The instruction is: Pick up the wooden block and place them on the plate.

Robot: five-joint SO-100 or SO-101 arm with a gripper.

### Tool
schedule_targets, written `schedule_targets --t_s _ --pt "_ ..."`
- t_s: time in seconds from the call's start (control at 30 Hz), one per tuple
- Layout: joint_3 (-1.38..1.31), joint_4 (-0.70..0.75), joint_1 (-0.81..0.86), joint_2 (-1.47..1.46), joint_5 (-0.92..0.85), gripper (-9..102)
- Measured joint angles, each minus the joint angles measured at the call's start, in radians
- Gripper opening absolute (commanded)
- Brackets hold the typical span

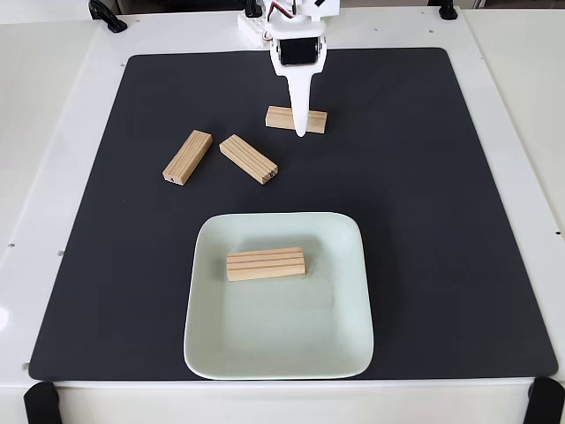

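Fixed view, looking down on the table from the near edge. Landmark: the plate (279, 344), pale mint-white, square with rounded corners, sitting on the black mat (441, 221) close to the mat's near edge.

One wooden block (266, 264) lies flat inside the plate, a little above the plate's centre, long side running left to right, grooved face up.

Three more blocks lie on the mat beyond the plate's far rim. Nearest to that rim is a diagonal block (248, 159), grooved on its side. Just left of it, with a small gap between them, is a second diagonal block (187, 157), leaning the opposite way so the pair forms a loose V. Farther from the plate, above its upper right part, is the third block (296, 119), lying left to right.

The white gripper (301, 131) hangs over that third block, its tapered tip crossing the block's middle. From this angle the fingers overlap into one shape; cannot tell whether they are apart or together, or whether they touch the block.
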Motion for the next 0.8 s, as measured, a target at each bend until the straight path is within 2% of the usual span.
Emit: schedule_targets --t_s 0.8 --pt "0.083 -0.083 0.0 0.0 0.037 31"
